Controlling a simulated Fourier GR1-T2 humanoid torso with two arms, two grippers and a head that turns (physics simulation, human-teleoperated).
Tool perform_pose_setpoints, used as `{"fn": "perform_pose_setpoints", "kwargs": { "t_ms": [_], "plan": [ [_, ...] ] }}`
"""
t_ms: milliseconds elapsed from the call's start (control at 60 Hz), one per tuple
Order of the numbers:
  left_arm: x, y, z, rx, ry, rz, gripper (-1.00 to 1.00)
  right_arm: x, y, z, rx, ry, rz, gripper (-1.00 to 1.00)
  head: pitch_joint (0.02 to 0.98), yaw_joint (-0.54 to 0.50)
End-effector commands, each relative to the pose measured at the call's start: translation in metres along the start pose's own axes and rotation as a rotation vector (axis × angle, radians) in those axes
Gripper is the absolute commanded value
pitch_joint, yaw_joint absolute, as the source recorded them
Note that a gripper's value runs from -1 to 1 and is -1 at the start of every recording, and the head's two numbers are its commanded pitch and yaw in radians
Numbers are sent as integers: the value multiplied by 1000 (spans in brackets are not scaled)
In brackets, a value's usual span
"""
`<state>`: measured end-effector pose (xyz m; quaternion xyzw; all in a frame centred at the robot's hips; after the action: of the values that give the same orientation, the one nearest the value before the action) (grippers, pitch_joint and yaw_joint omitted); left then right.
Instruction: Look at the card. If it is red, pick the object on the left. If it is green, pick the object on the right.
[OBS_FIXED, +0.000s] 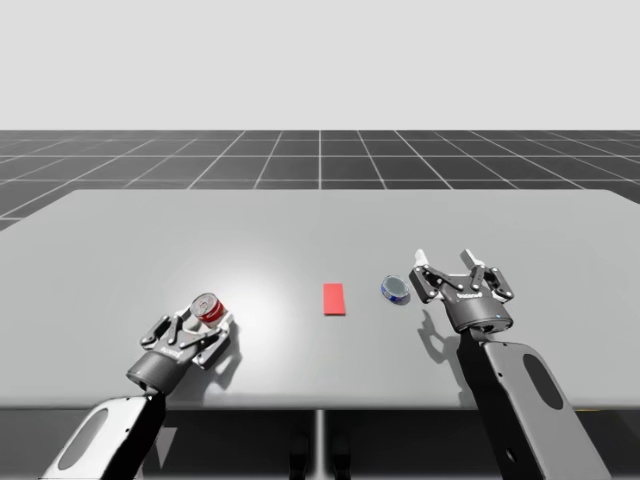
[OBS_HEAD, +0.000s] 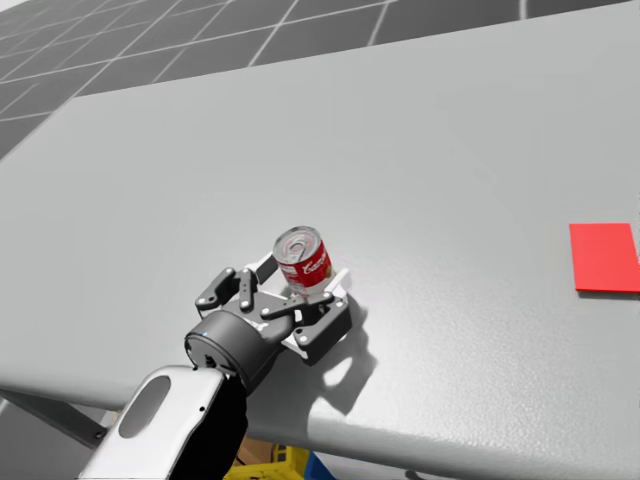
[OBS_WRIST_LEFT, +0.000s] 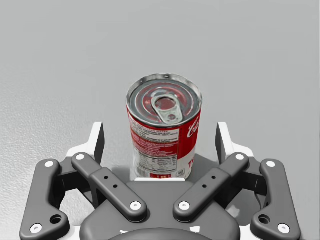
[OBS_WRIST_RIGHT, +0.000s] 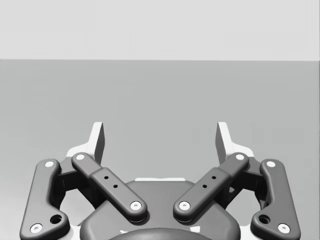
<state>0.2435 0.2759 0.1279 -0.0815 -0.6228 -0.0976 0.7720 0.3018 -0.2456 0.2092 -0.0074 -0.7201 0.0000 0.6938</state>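
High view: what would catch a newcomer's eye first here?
The red card lies flat at the middle of the table, the brightest spot. To its left an upright red can stands between the open fingers of my left gripper. To the card's right a low blue can sits beside my open right gripper.

Grey table; dark grid floor beyond at 12 o'clock; yellow item below table edge, 6 o'clock.

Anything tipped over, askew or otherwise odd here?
Nothing stands out. The red can stands upright between the open fingers of my left gripper, the red card lies flat, and the blue tin sits beside my right gripper.
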Motion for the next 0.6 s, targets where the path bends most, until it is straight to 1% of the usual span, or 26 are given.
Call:
{"fn": "perform_pose_setpoints", "kwargs": {
  "t_ms": [17, 133, 150, 167, 183, 200, 217, 233, 367, 450, 583, 600],
  "plan": [
    [1, -3, -12, 2, 12, 7, -1000, 1, -1, 0, -1, -3, -1, -1000, 827, 401],
    [1, -4, -16, -1, 13, 7, -1000, 1, -1, 0, -1, -5, -2, -1000, 825, 398],
    [1, -4, -16, -1, 13, 7, -899, 1, -1, 0, -1, -5, -2, -1000, 824, 398],
    [0, -4, -16, 2, 11, 7, -619, 1, -1, 0, -1, -5, -2, -1000, 824, 398],
    [0, -4, -16, 8, 8, 6, -383, 1, -1, 0, -1, -5, -2, -1000, 824, 398],
    [-1, -5, -15, 1, 10, 9, 505, 1, -1, 0, -1, -5, -2, -1000, 823, 397],
    [-1, -5, -15, -1, 11, 8, 960, 1, -1, 0, -1, -4, -3, -1000, 822, 397],
    [-1, -5, -14, -3, 12, 9, 1000, 1, -1, 0, -1, -4, -3, -1000, 821, 396],
    [-5, -5, -9, -5, 19, 4, 1000, 1, -1, 0, -2, -5, -4, -1000, 813, 397],
    [-7, -5, -8, -5, 22, 5, 1000, 1, -1, 0, -3, -6, -4, -1000, 787, 400],
    [-7, -5, -7, -8, 24, 2, 1000, 1, -1, 0, -4, -6, -4, -1000, 708, 418],
    [-7, -5, -7, -10, 24, 0, 1000, 1, -2, 0, -4, -6, -3, -1000, 680, 422]
  ]
}}
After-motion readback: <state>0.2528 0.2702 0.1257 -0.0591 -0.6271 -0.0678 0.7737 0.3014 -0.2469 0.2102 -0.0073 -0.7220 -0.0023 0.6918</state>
